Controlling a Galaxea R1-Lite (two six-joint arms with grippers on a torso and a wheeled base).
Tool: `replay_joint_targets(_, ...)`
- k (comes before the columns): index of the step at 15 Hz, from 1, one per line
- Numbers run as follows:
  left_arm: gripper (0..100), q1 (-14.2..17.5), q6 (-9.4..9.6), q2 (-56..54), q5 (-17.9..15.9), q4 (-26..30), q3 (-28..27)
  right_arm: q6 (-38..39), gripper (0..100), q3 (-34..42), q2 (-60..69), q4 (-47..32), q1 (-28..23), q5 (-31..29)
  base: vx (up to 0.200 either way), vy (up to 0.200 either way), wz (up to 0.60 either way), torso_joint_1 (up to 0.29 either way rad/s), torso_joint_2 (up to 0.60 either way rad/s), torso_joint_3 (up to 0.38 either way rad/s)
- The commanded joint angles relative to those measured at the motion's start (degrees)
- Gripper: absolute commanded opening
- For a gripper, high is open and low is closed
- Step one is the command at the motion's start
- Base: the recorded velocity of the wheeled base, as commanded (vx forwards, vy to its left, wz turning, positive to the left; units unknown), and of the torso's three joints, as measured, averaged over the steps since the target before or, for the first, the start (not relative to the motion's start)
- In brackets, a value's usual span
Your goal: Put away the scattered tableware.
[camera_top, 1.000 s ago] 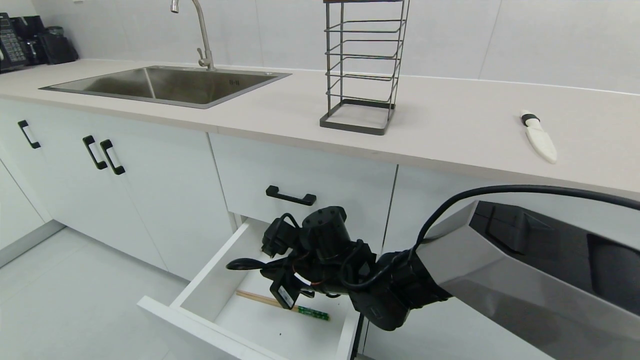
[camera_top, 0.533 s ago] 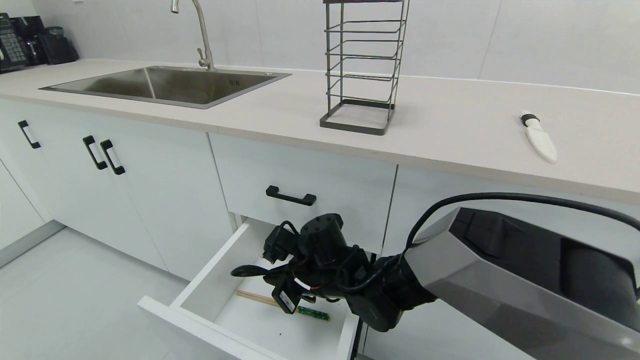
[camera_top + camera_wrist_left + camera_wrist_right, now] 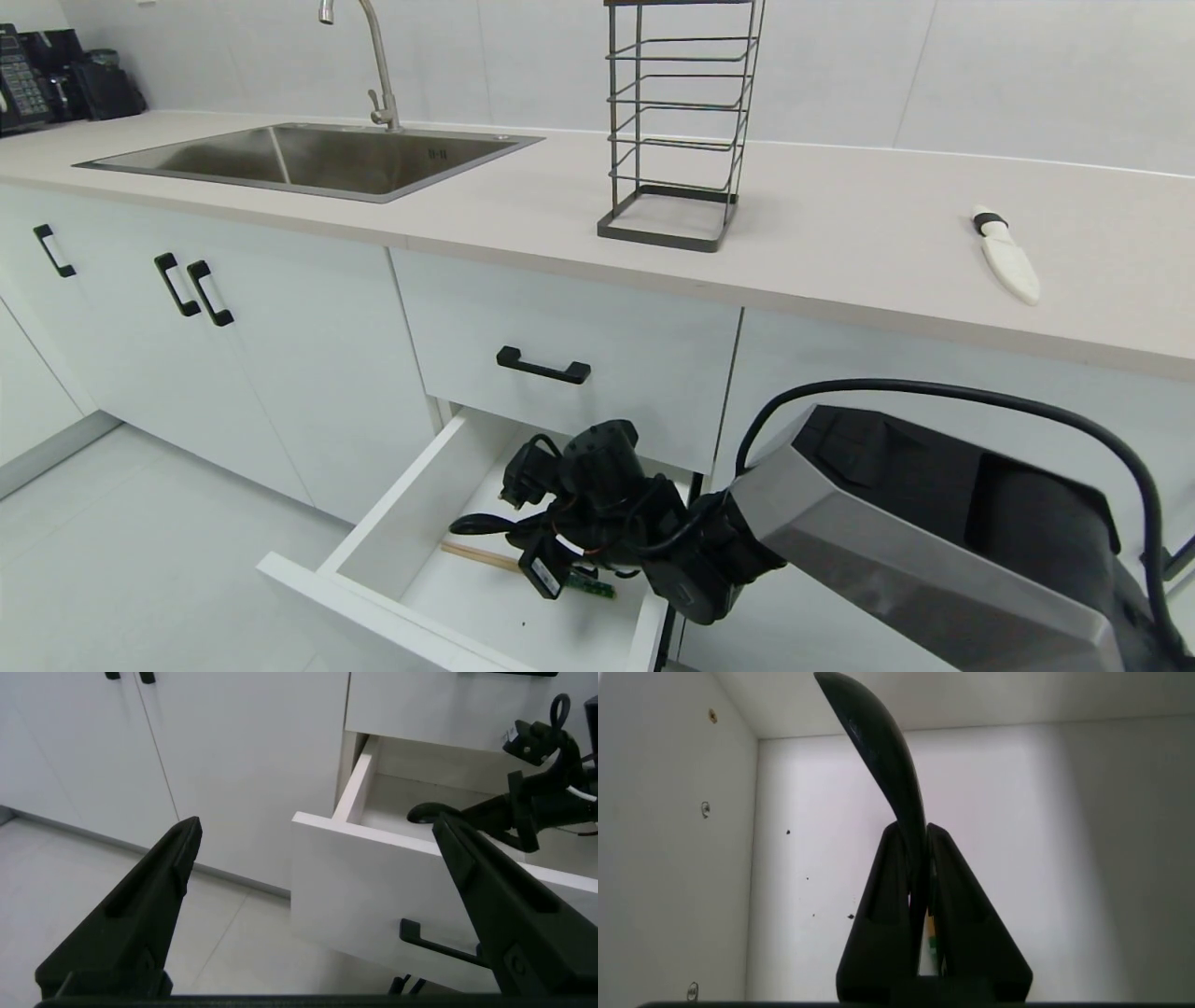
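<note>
My right gripper (image 3: 525, 534) is shut on the handle of a black spoon (image 3: 473, 525), held low inside the open white drawer (image 3: 392, 504) under the counter. In the right wrist view the spoon (image 3: 878, 737) sticks out from the closed fingers (image 3: 957, 896) over the drawer's white floor (image 3: 1018, 812). A pair of chopsticks with a green end (image 3: 485, 557) lies on the drawer floor just below the gripper. My left gripper (image 3: 318, 831) is open with nothing in it, in front of the drawer's front panel (image 3: 374, 891). A white knife with a black band (image 3: 1005, 254) lies on the counter at the right.
A tall wire rack (image 3: 677, 121) stands mid-counter, with a steel sink (image 3: 308, 159) and tap to its left. A shut drawer with a black handle (image 3: 542, 365) sits directly above the open one. Cabinet doors lie to the left above bare floor.
My right arm has gone down and slightly right, carrying the spoon from above the drawer's rim into the drawer, closer to the chopsticks.
</note>
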State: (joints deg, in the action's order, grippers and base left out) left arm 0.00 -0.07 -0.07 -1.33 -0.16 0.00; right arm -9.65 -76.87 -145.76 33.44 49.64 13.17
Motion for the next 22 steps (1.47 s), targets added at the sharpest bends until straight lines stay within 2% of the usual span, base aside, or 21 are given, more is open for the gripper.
replay_joint_targets(1, 100, 0.00, -0.01, 0.07, 0.01, -0.02, 0.00, -0.10, 0, -0.03, -0.75, 0.05, 0.02, -0.25, 0.000, 0.000, 0.00, 0.000, 0.00, 0.000)
replay_joint_targets(10, 100, 0.00, -0.01, 0.07, 0.01, -0.02, 0.00, -0.45, 0, -6.62, -6.20, -1.53, 0.11, -1.56, 0.000, 0.000, 0.00, 0.000, 0.00, 0.000)
replay_joint_targets(20, 100, 0.00, -0.01, 0.07, 0.01, -0.02, 0.00, -0.54, 0, -9.08, -8.40, -2.33, 0.28, -1.39, 0.000, 0.000, 0.00, 0.000, 0.00, 0.000)
replay_joint_targets(21, 100, 0.00, -0.01, 0.07, 0.01, -0.02, 0.00, -0.54, 100, -9.26, -8.40, -2.59, 0.28, -1.39, 0.000, 0.000, 0.00, 0.000, 0.00, 0.000)
replay_joint_targets(22, 100, 0.00, -0.01, 0.07, 0.01, -0.02, 0.00, -0.54, 100, -9.35, -8.49, -2.50, 0.28, -1.39, 0.000, 0.000, 0.00, 0.000, 0.00, 0.000)
